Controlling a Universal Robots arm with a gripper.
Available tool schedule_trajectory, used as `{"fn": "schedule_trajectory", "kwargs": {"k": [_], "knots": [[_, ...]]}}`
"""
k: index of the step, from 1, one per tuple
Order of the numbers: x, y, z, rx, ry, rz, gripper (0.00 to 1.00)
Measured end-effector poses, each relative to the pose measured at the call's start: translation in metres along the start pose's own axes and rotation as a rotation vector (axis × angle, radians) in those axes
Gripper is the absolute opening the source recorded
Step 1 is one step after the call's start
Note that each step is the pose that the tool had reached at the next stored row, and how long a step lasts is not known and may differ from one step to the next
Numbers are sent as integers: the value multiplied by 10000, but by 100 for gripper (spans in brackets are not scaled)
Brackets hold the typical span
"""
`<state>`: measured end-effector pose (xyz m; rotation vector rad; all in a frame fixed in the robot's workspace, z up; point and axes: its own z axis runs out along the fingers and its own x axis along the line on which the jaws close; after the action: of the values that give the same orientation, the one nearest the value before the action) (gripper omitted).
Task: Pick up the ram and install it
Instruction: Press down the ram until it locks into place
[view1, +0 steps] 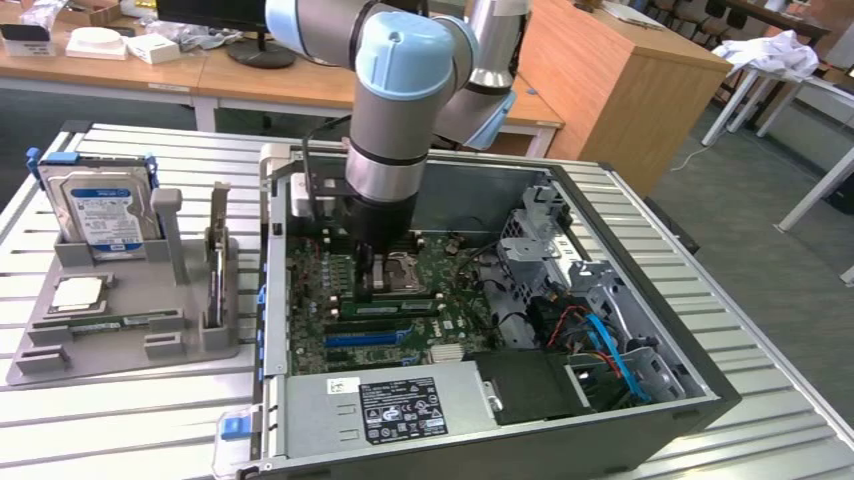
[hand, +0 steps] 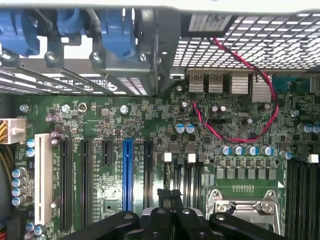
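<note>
The shut, empty black claw (hand: 171, 197) hangs above the green motherboard (hand: 150, 130), while the thin green ram stick (view1: 218, 262) stands upright in the grey holder (view1: 127, 335) near the surface's left edge.

Expansion card: a thin board with a metal bracket, seen almost edge-on in the exterior view, so its chips and sticker could not be made out.
Pose: stood upright on its long edge in a slot of the grey holder (view1: 200, 345), leaning very slightly.
Place: at the holder's edge nearest the open computer case (view1: 694, 400), outside the case.
Ram stick (view1: 127, 320): a narrow green strip with small dark chips.
Pose: stood on its long edge, lengthwise across the holder.
Place: low in the holder, well to the exterior view's left of the upright card, not touching it.
</note>
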<state>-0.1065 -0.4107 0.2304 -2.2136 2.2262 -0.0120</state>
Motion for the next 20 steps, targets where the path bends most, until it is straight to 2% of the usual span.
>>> {"fn": "schedule_trajectory", "kwargs": {"k": [9, 20], "knots": [[3, 2, 61, -4, 3, 0, 10], [2, 3, 81, 6, -1, -2, 10]]}}
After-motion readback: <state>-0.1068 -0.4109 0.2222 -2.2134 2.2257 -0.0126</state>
